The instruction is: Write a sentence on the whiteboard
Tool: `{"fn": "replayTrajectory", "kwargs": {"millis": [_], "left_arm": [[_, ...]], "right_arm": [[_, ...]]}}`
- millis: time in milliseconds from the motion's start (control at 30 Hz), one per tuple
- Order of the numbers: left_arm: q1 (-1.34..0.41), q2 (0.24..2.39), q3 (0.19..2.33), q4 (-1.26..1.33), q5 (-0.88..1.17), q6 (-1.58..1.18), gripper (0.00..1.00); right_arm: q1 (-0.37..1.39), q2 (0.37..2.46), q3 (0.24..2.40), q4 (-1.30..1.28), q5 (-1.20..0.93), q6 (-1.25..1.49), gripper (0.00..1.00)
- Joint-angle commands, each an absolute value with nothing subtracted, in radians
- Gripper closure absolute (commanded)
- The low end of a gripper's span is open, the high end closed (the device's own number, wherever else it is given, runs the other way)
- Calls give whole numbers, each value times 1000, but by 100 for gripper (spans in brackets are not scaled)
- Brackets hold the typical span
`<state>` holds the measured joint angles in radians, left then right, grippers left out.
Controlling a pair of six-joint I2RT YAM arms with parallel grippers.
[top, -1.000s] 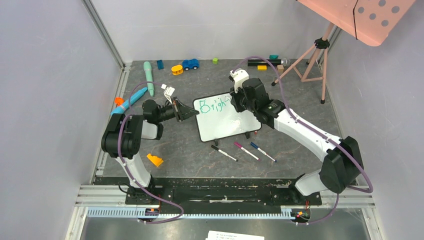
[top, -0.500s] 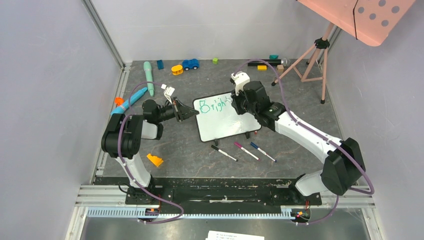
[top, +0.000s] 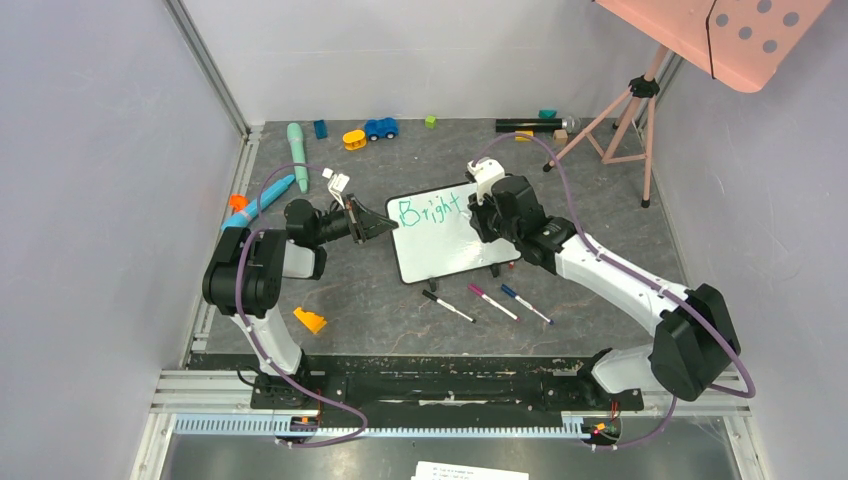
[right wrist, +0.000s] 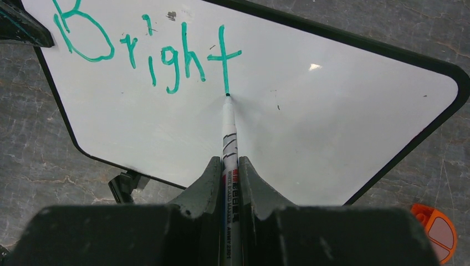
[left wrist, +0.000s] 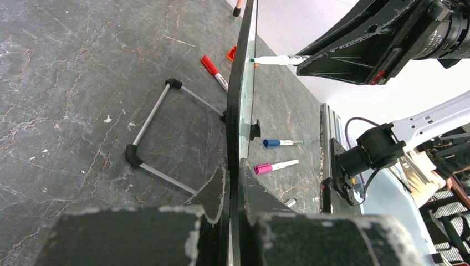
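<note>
The whiteboard [top: 450, 245] stands tilted on its little feet mid-table. My left gripper [top: 388, 228] is shut on its left edge; in the left wrist view the board [left wrist: 239, 105] runs edge-on between the closed fingers [left wrist: 213, 191]. My right gripper [right wrist: 229, 166] is shut on a white marker [right wrist: 228, 130]. The marker's tip touches the whiteboard [right wrist: 332, 116] at the foot of the "t". The sentence [right wrist: 166, 55] reads "Bright" in teal along the board's top; the same sentence [top: 428, 210] shows from above, left of my right gripper [top: 476, 207].
Black [top: 447, 306], magenta [top: 493, 301] and blue [top: 525, 303] markers lie in front of the board. An orange piece [top: 309, 320] sits near left. Toys, a blue car [top: 380, 128] among them, line the back. A tripod [top: 620, 115] with a pink dotted panel stands back right.
My right gripper has moved down the board with the marker, and the writing has grown from "Brigh" to "Bright". The left arm and the board have stayed still.
</note>
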<state>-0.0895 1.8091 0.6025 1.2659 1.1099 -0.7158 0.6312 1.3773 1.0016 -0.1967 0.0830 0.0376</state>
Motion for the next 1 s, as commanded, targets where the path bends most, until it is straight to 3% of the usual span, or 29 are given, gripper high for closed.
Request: {"fn": "replayTrajectory", "kwargs": {"millis": [0,967], "left_arm": [[-94,1770,598,1296,1131,-654,98],[-94,1766,594,1290,1126,-651,98]], "right_arm": [[626,1351,999,-185,127,43,100],[609,1237,1008,-172,89,38,100]]}}
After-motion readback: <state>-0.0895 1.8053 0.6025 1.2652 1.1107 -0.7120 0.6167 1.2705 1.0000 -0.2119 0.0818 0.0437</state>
